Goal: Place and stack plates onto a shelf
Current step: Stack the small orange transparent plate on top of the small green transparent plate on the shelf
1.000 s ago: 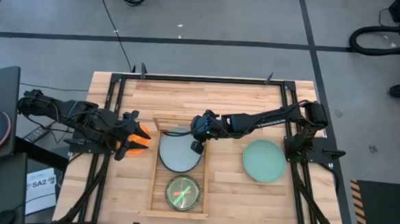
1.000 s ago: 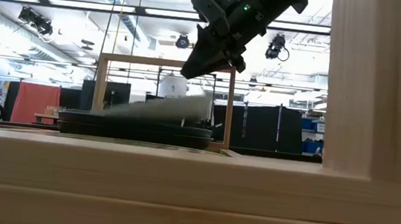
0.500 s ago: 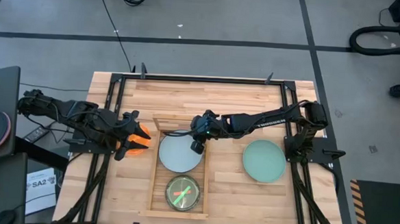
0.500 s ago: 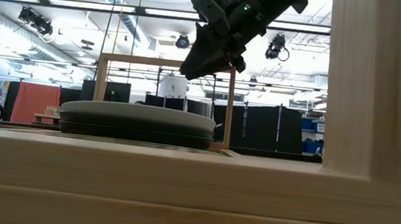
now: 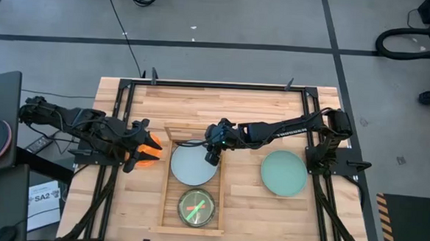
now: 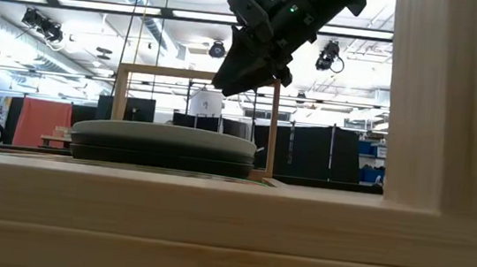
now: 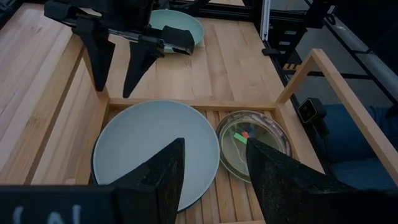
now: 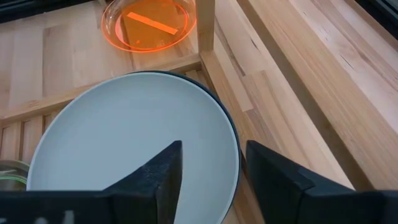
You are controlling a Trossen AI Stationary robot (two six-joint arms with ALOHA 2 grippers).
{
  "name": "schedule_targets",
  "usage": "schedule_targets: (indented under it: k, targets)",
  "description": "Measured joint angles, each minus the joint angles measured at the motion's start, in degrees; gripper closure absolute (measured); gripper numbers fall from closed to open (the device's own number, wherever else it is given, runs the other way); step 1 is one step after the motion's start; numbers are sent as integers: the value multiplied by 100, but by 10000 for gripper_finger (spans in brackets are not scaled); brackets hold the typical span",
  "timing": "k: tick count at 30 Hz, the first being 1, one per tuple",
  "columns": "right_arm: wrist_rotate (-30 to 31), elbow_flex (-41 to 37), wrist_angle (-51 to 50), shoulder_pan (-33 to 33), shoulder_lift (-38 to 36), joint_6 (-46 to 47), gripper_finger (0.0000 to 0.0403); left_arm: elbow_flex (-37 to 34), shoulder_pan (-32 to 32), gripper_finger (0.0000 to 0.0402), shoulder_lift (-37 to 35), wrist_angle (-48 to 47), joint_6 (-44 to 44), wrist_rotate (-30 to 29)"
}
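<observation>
Grey floor w/ dark tape lines surrounded the light plank-wood bench (image 5: 274, 109); low view looked across into a big hall w/ strip lights.

Flat light-wood slatted shelf w/ raised rim (image 5: 219, 202) lay mid-bench. On its far half sat the large round pale blue-white plate (image 5: 193, 164), stacked on a dark plate whose rim peeked out in the right wrist view (image 8: 231, 127). Small translucent green plate (image 5: 196, 207) lay in the near half. Large mint green plate (image 5: 283, 173) sat on the bench, well apart to the right.

Right claw (image 5: 212, 153) hung above the pale plate's far-right edge, fingers part open, holding nothing. Left claw (image 5: 141, 150) was by the small translucent orange plate (image 5: 151, 149) left of the shelf, fingers apart, not gripping it.

Only the low view showed the stack's layered side (image 6: 161, 148) & the gap under the right claw.
</observation>
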Motion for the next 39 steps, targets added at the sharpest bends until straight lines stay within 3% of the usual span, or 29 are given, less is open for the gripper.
schedule_targets:
  k: [39]
  targets:
    - [-148, 0, -29, 0, -23, -38, 208, 0, 0, 225, 0, 0, -19, -1]
